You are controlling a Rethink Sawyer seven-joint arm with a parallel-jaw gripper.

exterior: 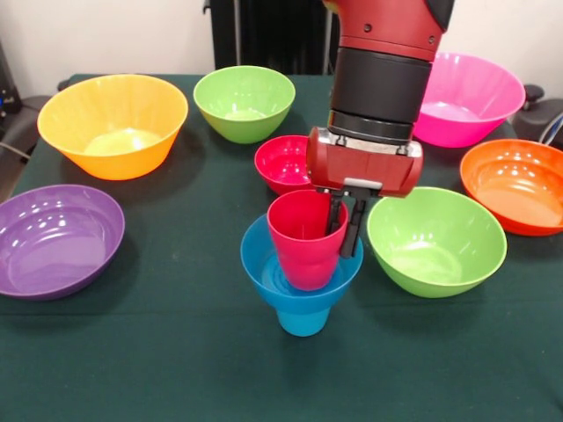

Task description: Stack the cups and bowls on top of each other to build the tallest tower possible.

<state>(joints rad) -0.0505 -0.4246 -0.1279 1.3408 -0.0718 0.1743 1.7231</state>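
Note:
The tower stands at the table's middle front: a sky-blue cup at the bottom, a small blue bowl on it, and a red cup upright in the bowl. My gripper comes down from above at the red cup's right side. Its two fingers straddle the cup's right rim, one inside and one outside, closed on the wall. A small red bowl sits just behind the tower, partly hidden by the gripper body.
A lime green bowl sits close to the right of the tower, another at the back. A yellow-orange bowl and a purple bowl are at the left. A pink bowl and an orange bowl are at the right.

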